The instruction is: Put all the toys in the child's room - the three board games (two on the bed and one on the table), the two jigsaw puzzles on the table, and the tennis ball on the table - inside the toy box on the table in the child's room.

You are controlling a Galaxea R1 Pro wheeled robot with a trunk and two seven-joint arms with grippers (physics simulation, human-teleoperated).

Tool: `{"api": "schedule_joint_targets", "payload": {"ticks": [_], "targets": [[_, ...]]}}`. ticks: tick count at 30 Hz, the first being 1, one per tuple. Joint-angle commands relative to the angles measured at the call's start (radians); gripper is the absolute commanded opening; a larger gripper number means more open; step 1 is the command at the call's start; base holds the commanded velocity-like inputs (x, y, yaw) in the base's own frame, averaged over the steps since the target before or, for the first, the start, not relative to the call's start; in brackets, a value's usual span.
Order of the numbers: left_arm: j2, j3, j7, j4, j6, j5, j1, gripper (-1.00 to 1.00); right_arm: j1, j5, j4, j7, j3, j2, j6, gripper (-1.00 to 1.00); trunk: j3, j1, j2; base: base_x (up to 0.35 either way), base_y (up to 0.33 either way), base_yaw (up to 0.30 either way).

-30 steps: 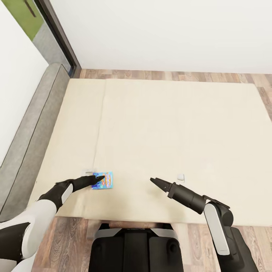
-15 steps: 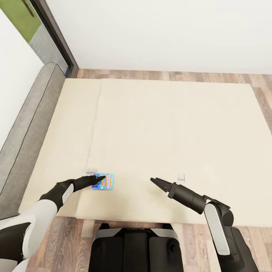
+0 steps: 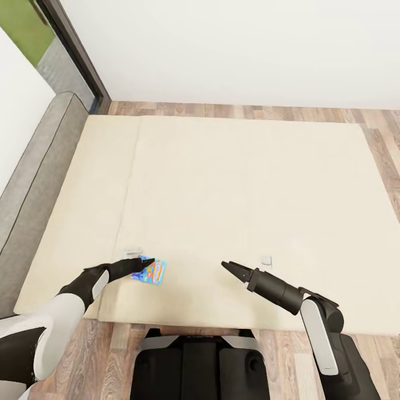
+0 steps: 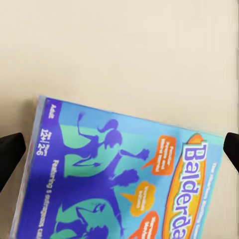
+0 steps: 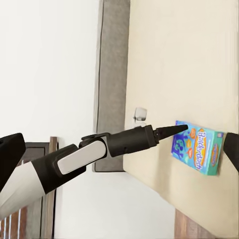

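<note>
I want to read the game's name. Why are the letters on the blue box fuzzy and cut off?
In the left wrist view the board game sits very close, so its print looks soft and the title runs off the frame's edge. In the head view the box is too small to read. The right wrist view shows it whole, sharper, in even light on the bed.

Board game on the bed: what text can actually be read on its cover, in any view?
"Balderda", cut off by the frame edge, on the board game, left wrist view.
"Balderdash", small, on the same cover in the right wrist view.
"Adult", "12+", "2-6" and "Featuring" on its side strip.
Orange speech bubbles and remaining side print: too blurred to read.
</note>
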Motion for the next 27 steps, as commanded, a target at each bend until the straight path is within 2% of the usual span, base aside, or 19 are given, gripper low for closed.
{"api": "schedule_joint_targets", "payload": {"ticks": [1, 8, 27], "targets": [[-0.001, 0.008, -0.004, -0.001, 0.01, 0.0, 0.0, 1.0, -0.001, -0.001, 0.0, 0.003, -0.002, 0.001, 0.005, 1.0, -0.001, 0.001, -0.002, -0.042, -0.207, 0.0], [-0.001, 0.008, -0.002, -0.001, 0.01, 0.001, 0.0, 1.0, -0.001, -0.001, 0.0, 0.003, -0.003, 0.001, 0.005, 1.0, -0.001, 0.001, -0.002, -0.04, -0.192, 0.0], [0.007, 0.006, -0.007, -0.001, 0.046, -0.003, 0.0, 1.0, -0.001, -0.001, 0.0, 0.002, 0.0, 0.002, 0.005, 1.0, -0.001, 0.001, -0.002, -0.002, -0.009, 0.0]]}}
